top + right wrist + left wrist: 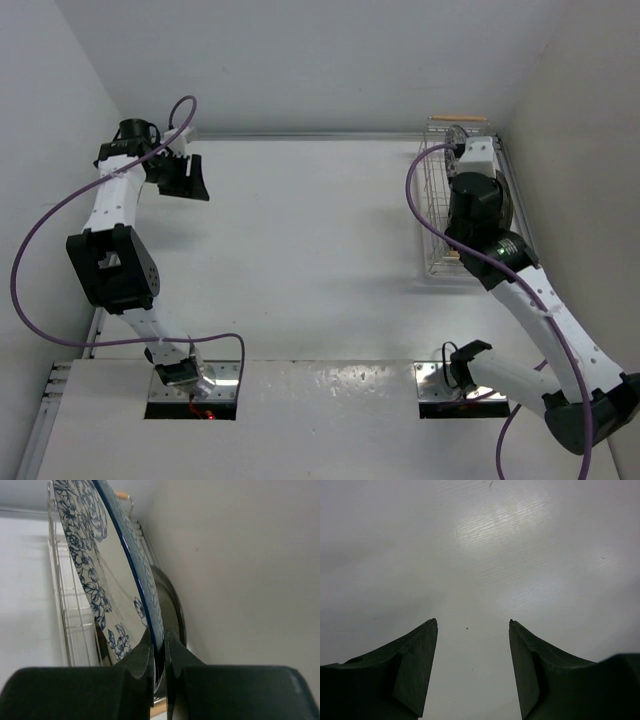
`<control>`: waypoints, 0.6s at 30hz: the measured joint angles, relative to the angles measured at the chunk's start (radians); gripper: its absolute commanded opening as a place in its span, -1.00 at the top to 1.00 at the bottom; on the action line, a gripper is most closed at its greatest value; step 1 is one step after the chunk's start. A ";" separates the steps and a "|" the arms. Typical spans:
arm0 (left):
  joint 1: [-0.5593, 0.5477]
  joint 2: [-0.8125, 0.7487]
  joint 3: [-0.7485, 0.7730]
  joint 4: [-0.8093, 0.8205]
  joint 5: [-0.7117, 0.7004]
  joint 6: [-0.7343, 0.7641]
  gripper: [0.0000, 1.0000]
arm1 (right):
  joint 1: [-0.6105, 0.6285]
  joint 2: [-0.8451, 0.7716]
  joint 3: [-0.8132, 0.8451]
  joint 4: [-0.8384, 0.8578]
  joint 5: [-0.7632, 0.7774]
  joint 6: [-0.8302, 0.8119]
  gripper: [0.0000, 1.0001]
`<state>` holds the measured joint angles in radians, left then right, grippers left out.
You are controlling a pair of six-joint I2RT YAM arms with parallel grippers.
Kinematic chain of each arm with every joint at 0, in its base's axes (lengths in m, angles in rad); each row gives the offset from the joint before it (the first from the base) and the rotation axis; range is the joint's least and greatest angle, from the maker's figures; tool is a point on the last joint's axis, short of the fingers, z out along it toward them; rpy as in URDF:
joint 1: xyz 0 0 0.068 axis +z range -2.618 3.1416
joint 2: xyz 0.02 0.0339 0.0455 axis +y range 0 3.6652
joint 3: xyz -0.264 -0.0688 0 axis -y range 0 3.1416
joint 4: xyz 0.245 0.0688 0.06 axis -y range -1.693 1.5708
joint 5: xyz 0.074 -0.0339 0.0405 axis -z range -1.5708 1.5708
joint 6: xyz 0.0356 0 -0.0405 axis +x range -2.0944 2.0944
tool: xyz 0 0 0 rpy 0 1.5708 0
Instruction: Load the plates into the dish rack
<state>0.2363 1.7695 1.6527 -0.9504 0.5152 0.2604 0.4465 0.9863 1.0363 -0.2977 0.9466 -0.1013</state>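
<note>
My right gripper [159,640] is shut on the rim of the white plate with the blue floral pattern [100,570], which stands on edge above the dish rack [65,605]. Close behind it a second plate with a dark rim [172,605] stands upright in the rack. In the top view the right gripper [472,152] is over the white wire dish rack [432,200] at the table's far right, and the arm hides most of the rack's inside. My left gripper [185,180] hovers open at the far left, with only bare table between its fingertips [473,622].
The rack sits tight against the right wall [240,555], with a wooden handle bar [458,118] at its far end. Purple cables loop off both arms. The back wall runs just behind the left gripper.
</note>
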 measured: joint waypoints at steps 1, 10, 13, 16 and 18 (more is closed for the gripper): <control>0.000 0.000 -0.004 -0.001 0.000 0.000 -0.27 | -0.005 0.000 -0.007 -0.020 -0.001 0.030 1.00; 0.000 0.000 -0.024 -0.002 0.001 0.000 -0.27 | -0.006 0.005 -0.095 -0.162 -0.005 0.365 1.00; 0.000 0.000 -0.024 -0.002 0.001 0.000 -0.27 | -0.006 0.011 -0.149 -0.189 0.007 0.424 1.00; 0.000 0.000 -0.024 -0.002 0.001 0.000 -0.27 | -0.006 0.018 -0.200 -0.158 0.025 0.467 1.00; 0.000 0.000 -0.026 -0.001 0.002 0.001 -0.27 | -0.004 0.018 -0.224 -0.138 0.027 0.480 1.00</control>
<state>0.2363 1.7699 1.6264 -0.9516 0.5167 0.2611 0.4423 1.0046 0.8124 -0.4358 0.9733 0.3782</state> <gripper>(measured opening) 0.634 0.047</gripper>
